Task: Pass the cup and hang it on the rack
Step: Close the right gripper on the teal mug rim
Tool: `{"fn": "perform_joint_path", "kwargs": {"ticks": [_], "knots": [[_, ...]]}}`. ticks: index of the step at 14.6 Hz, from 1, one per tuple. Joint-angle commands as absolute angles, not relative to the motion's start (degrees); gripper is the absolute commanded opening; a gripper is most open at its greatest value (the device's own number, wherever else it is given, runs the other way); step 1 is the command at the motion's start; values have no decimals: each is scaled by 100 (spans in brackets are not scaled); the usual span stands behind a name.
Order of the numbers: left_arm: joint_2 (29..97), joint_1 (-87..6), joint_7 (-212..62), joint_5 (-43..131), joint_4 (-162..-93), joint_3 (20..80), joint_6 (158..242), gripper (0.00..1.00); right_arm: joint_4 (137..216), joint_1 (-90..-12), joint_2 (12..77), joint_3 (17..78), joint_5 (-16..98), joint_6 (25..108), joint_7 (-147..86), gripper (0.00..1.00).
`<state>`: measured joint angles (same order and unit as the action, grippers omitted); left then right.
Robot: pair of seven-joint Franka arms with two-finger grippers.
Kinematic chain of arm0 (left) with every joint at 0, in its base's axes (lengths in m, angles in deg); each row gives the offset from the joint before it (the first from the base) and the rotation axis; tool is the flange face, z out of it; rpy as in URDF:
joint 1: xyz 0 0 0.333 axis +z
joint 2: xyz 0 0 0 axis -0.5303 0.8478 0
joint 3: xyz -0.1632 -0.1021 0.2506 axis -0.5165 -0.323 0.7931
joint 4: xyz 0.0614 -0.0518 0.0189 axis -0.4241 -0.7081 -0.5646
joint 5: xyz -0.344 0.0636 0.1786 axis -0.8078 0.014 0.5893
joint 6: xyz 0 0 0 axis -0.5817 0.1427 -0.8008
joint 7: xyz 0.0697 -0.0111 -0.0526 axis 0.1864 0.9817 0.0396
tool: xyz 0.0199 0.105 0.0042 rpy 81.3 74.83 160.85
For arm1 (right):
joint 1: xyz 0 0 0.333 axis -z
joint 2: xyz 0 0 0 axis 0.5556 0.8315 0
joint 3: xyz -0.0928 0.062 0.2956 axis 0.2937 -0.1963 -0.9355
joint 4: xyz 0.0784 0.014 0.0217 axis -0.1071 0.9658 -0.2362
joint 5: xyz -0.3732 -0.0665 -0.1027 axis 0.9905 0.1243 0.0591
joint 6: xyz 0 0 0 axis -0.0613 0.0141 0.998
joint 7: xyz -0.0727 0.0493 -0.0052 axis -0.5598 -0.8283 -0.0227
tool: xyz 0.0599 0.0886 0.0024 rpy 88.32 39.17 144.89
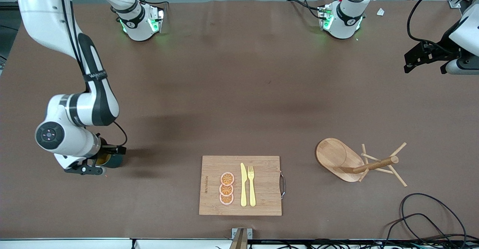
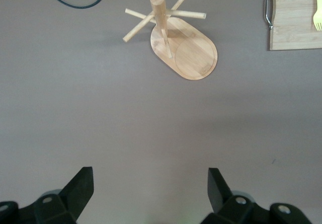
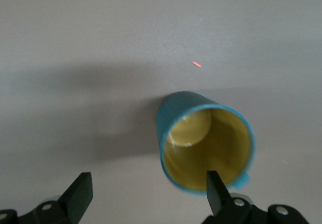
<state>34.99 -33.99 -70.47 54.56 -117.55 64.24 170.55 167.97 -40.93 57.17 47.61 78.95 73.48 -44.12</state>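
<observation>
The cup [image 3: 206, 143] is a teal mug with a yellow inside, standing upright on the brown table toward the right arm's end. My right gripper [image 3: 148, 191] hangs open just above it, one fingertip [image 3: 216, 189] over the cup's rim and the other over bare table. From the front, the cup [image 1: 113, 160] is half hidden by that gripper [image 1: 87, 168]. The wooden rack [image 1: 355, 161] stands toward the left arm's end, its pegs bare. My left gripper [image 2: 150, 183] is open and empty, high over bare table [image 1: 416, 59], with the rack [image 2: 183, 43] ahead of it.
A bamboo cutting board [image 1: 262, 200] with orange slices [image 1: 226, 188], a yellow knife [image 1: 243, 185] and a fork [image 1: 251, 185] lies near the front edge between cup and rack. Black cables [image 1: 423, 215] coil at the front corner by the rack.
</observation>
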Motion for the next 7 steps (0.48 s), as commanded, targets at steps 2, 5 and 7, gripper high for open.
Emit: {"fn": "perform_joint_path", "kwargs": {"ticks": [2, 5, 7], "knots": [[3542, -3396, -6976, 5540, -11573, 6408, 16830, 100, 16754, -4026, 5927, 4724, 7755, 7566, -4382, 76], [3551, -3387, -7003, 5548, -11581, 6417, 16830, 100, 16754, -3973, 5944, 4724, 7816, 7566, -4328, 34], [3551, -3378, -7003, 5557, -11581, 6417, 16830, 100, 16737, -3973, 5944, 4733, 7834, 7566, -4276, 19]]}}
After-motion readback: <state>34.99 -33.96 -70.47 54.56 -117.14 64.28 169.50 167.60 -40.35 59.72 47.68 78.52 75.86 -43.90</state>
